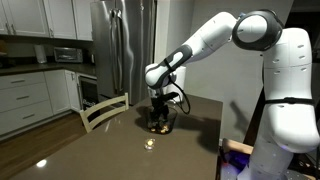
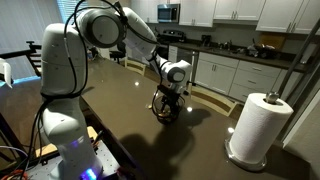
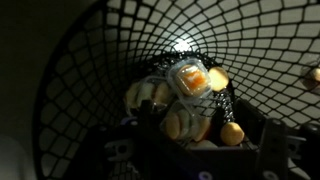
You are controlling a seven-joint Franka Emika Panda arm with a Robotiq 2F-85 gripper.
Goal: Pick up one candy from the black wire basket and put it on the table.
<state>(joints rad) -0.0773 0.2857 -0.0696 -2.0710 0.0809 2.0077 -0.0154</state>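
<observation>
The black wire basket [image 1: 160, 126] stands on the dark glossy table [image 1: 95, 150] and shows in both exterior views [image 2: 165, 113]. My gripper [image 1: 158, 115] points down at a slight tilt into it. In the wrist view the basket's mesh wall [image 3: 100, 60] fills the frame around several yellow-orange candies: a clear-wrapped one [image 3: 190, 80] in the middle and a small round one [image 3: 232, 132] at the right. My gripper [image 3: 195, 150] is open, its dark fingers on either side of the candy pile. No candy is clearly clamped.
A white paper-towel roll [image 2: 258, 125] stands on the table [image 2: 120, 125] near the basket. A wooden chair [image 1: 103, 110] sits at the table's far edge. A steel fridge [image 1: 120, 45] and white cabinets stand behind. The robot's white base [image 1: 252, 171] is at the near edge.
</observation>
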